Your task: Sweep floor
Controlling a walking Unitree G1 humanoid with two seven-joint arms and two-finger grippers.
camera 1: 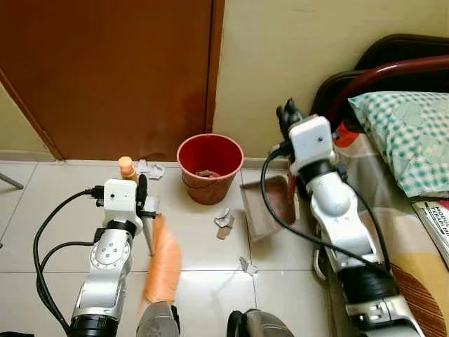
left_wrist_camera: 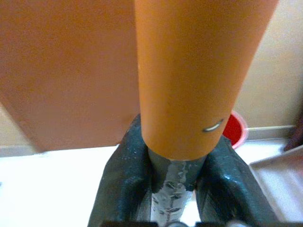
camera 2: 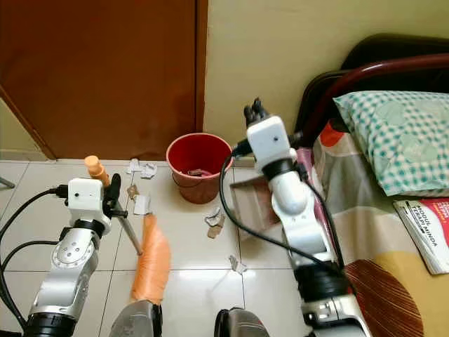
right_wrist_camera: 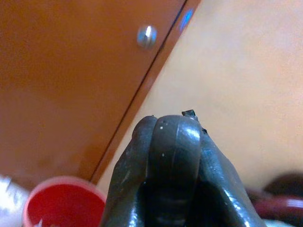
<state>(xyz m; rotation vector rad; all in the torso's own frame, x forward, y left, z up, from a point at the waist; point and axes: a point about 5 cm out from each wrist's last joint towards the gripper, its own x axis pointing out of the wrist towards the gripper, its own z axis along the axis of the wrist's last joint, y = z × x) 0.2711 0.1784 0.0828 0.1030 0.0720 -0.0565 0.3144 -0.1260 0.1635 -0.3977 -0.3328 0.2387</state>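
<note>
Left gripper (camera 1: 142, 191) clamped on the broom handle (camera 1: 127, 168): in the left wrist view both black fingers (left_wrist_camera: 124, 182) press the grey shaft just under the orange grip (left_wrist_camera: 194, 71), which rises straight out from between them. The shaft runs down from the fingers to the orange broom head (camera 1: 163, 261), lying on the tile floor (camera 1: 203, 246) below and slightly right of the gripper. Left arm bent at the elbow, forearm raised, wrist level above the floor. Right gripper (camera 1: 288, 115) lifted high, fingers pointing up toward the wall (camera 1: 280, 56); in the right wrist view the fingers (right_wrist_camera: 173, 137) are closed on the black end of the dustpan's handle, visible between them. Right arm extends upward beside the bed (camera 1: 393, 210). One red bucket (camera 1: 210, 167) stands against the wall, between the two grippers and beyond them, some debris inside. One dustpan (camera 1: 266, 207) lies tilted below the right gripper, beside the bucket. Paper scraps: two near the door (camera 1: 105, 70) beyond the left fingers (camera 1: 151, 168), one cluster in front of the bucket (camera 1: 224, 223), one nearer the robot (camera 1: 248, 266). One checked pillow (camera 1: 407, 133), one book (camera 1: 438, 217) on the bed.
</note>
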